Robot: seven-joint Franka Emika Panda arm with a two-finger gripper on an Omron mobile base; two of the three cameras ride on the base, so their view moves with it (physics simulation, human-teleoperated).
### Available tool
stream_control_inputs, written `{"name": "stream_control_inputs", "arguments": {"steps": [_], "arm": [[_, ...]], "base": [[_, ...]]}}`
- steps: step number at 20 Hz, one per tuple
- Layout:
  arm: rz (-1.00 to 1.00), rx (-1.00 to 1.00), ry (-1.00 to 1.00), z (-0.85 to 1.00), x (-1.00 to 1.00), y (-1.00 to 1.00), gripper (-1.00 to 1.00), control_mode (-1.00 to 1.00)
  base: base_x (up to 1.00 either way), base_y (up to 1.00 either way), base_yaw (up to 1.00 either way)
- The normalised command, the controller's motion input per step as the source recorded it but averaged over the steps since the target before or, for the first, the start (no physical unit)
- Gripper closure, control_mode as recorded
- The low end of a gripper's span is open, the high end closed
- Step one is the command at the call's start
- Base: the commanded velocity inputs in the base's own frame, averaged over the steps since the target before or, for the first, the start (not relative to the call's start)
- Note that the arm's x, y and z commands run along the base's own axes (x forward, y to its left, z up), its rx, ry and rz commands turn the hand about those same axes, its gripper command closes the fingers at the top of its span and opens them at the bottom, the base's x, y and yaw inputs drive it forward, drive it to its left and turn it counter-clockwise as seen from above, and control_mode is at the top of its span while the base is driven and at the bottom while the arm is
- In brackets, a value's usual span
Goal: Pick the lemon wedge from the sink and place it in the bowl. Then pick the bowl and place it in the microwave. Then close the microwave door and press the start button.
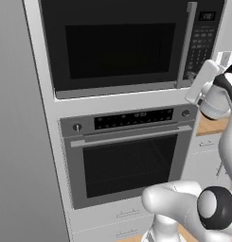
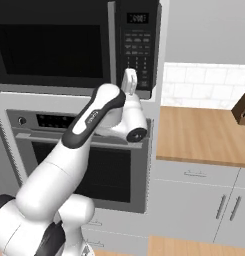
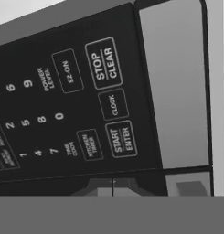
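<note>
The microwave is built in above an oven. Its microwave door stands closed, with the vertical steel handle next to the side keypad. My gripper is shut and empty, pointing at the lower part of the keypad, very close to it. In the hand view the shut fingertips sit just below the START/ENTER button, with STOP/CLEAR above it. The lemon wedge, the bowl and the sink are out of view.
The oven with knobs and a horizontal handle sits below the microwave. A wooden counter with a knife block runs to the right, over drawers. A tall grey panel stands on the left.
</note>
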Motion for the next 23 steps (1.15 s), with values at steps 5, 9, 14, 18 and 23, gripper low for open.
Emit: {"name": "stream_control_inputs", "arguments": {"steps": [5, 9, 14, 18, 23], "arm": [[0.0, 0.0, 0.0, 0.0, 0.39, -0.06, 1.0, -1.0], [0.0, 0.0, 0.0, -0.06, 0.39, -0.1, 1.0, -1.0], [0.0, 0.0, 0.0, -0.21, 0.27, -0.04, 1.0, -1.0], [0.01, 0.02, 0.0, -0.07, -0.27, -0.01, 1.0, -1.0], [0.04, 0.02, 0.0, 0.0, -0.96, -0.23, 1.0, -1.0]], "base": [[0.0, 0.0, 0.0], [0.0, 0.0, 0.0], [0.0, 0.0, 0.0], [0.0, 0.0, 0.0], [0.0, 0.0, 0.0]]}}
